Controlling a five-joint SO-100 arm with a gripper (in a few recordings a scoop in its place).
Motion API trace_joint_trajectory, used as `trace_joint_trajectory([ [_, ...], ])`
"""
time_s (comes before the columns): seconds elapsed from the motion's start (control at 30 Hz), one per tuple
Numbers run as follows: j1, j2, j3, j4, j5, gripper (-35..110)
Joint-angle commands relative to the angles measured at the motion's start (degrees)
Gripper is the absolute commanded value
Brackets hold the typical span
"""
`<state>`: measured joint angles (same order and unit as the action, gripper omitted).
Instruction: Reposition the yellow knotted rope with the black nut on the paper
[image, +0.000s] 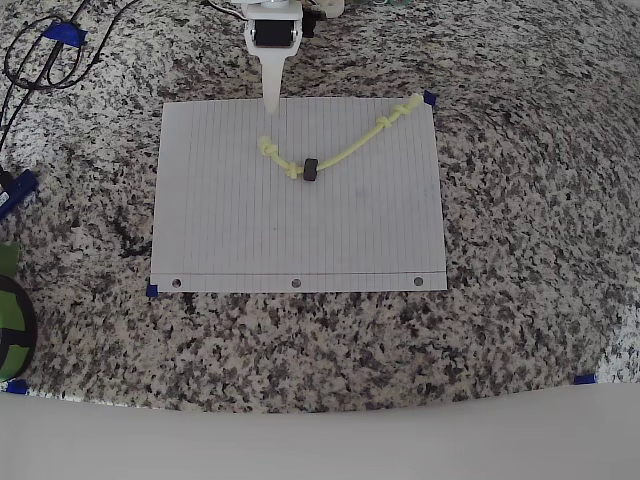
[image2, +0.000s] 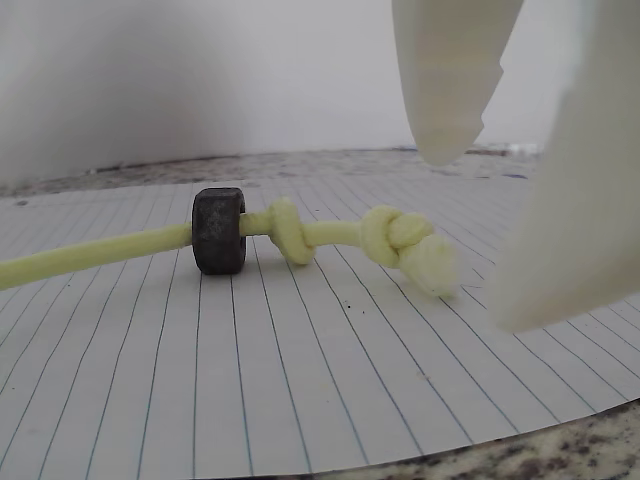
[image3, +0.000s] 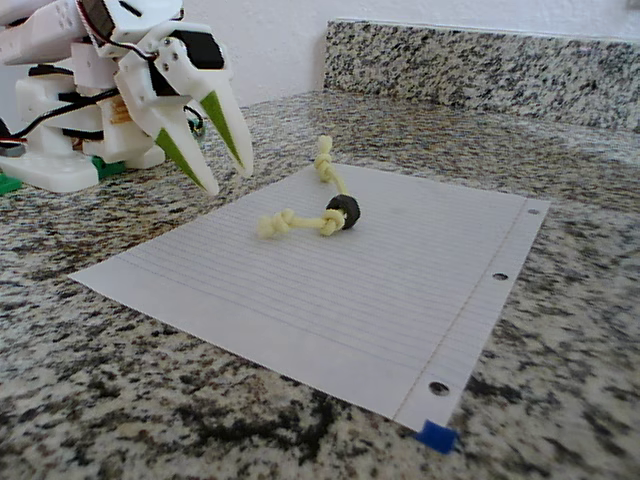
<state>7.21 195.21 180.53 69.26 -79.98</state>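
A white two-finger gripper (image3: 230, 175) hangs above the edge of the paper (image3: 400, 300) nearest the arm's base, its fingers apart and holding nothing, seen in the fixed view on a speckled granite counter (image3: 560, 330). The yellow knotted rope (image: 345, 152) lies on the sheet, well away from the punched-hole edge; in the overhead view it runs from a knotted end just below the gripper (image: 271, 105) across to another knot at the sheet's top right corner, where it appears to reach the paper's edge, though the view is too small to be sure. The black nut (image: 310, 170) sits threaded on the rope, resting on the paper (image: 300, 230) near the knotted end closest to the gripper. In the wrist view the nut (image2: 219, 230) stands on its rim against a knot, with a second, frayed knot of the rope (image2: 400, 245) just beyond it, close beside one finger (image2: 565, 200) but apart from it. Blue tape tabs (image3: 436, 436) mark the sheet's corners.
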Motion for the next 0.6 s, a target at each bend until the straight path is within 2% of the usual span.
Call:
trace_joint_trajectory([
  [0.0,-0.09,0.18,0.09,0.18,-0.18,44],
  [0.57,-0.44,0.18,0.09,0.18,0.18,44],
])
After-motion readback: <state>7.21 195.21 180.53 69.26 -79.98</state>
